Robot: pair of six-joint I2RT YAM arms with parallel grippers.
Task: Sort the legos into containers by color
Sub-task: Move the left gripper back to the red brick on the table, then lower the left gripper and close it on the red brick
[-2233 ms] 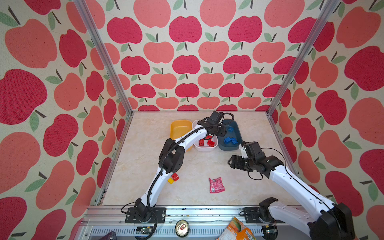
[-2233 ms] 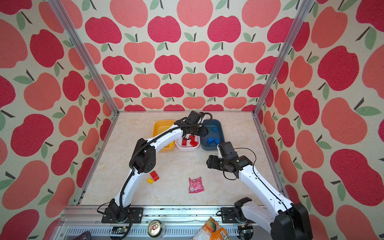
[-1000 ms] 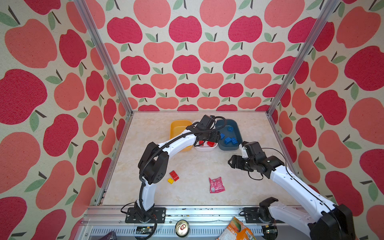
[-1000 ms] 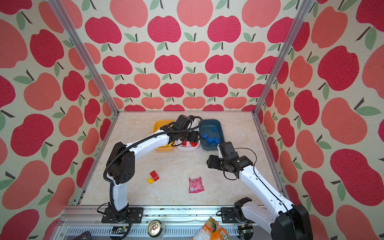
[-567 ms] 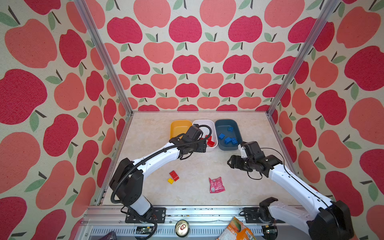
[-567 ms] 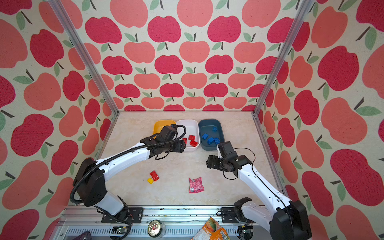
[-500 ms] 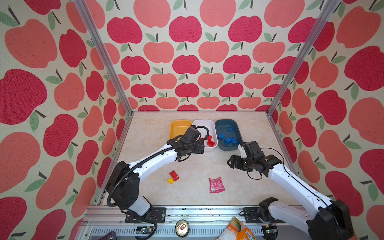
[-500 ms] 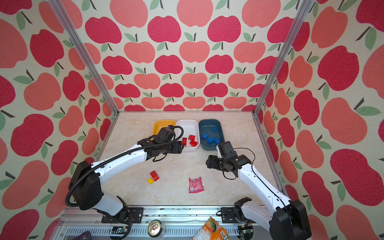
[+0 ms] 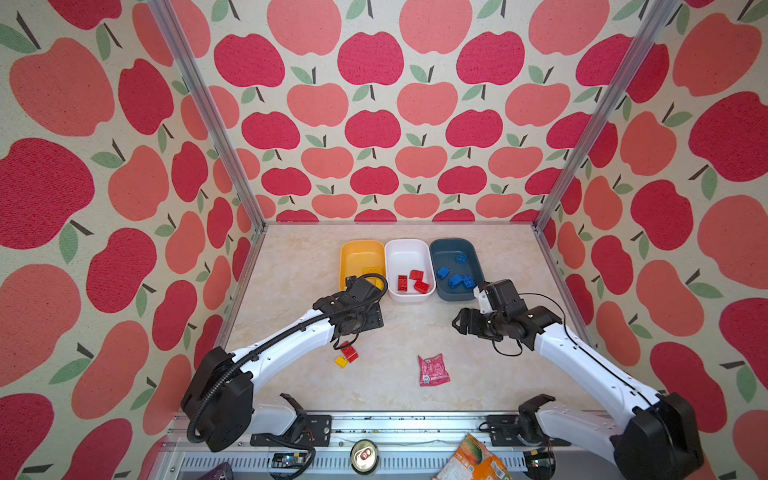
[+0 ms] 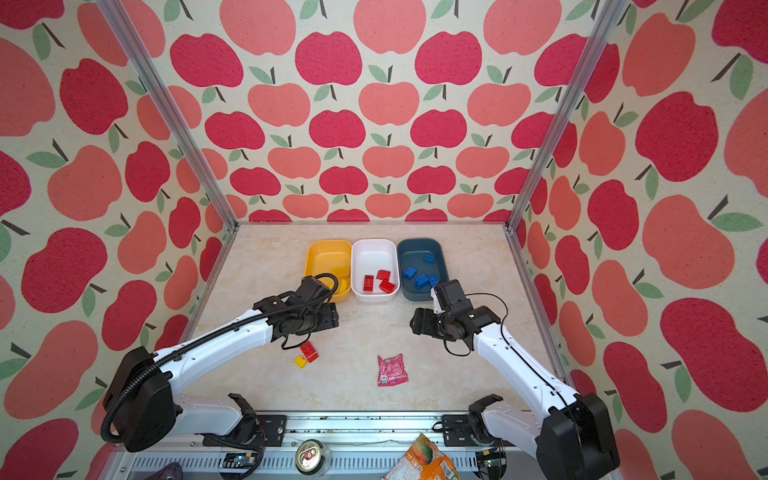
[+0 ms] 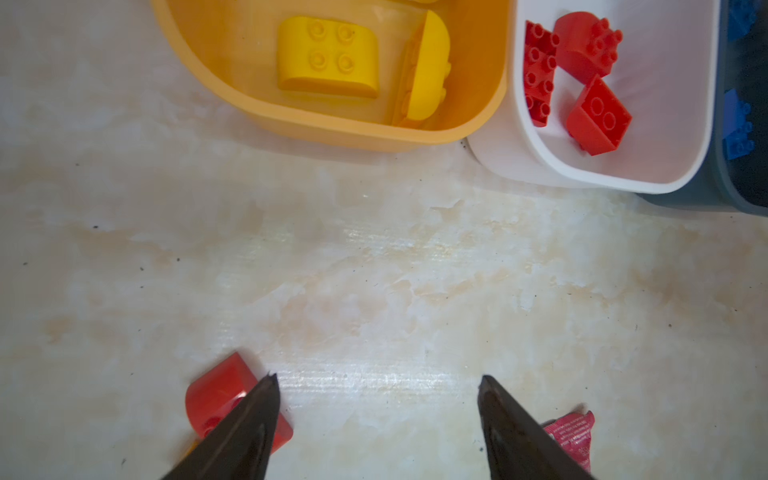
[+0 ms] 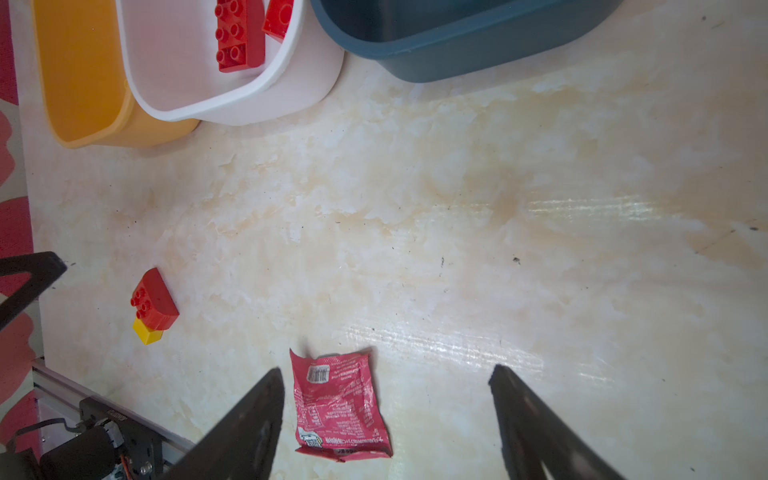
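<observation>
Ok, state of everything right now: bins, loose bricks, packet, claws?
yellow bin, holds yellow bricks
white bin, holds three red bricks
blue-grey bin, holds blue bricks
loose red brick, on table, unsorted
loose yellow brick, on table beside it
pink packet, flat on table
left claw, open, empty
right claw, open, empty

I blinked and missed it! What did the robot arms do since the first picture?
The left gripper pulled back from over the blue-grey bin toward the front, stopping by the loose red lego, jaws open and empty. The right gripper, pink packet, red lego and yellow lego stayed put.
</observation>
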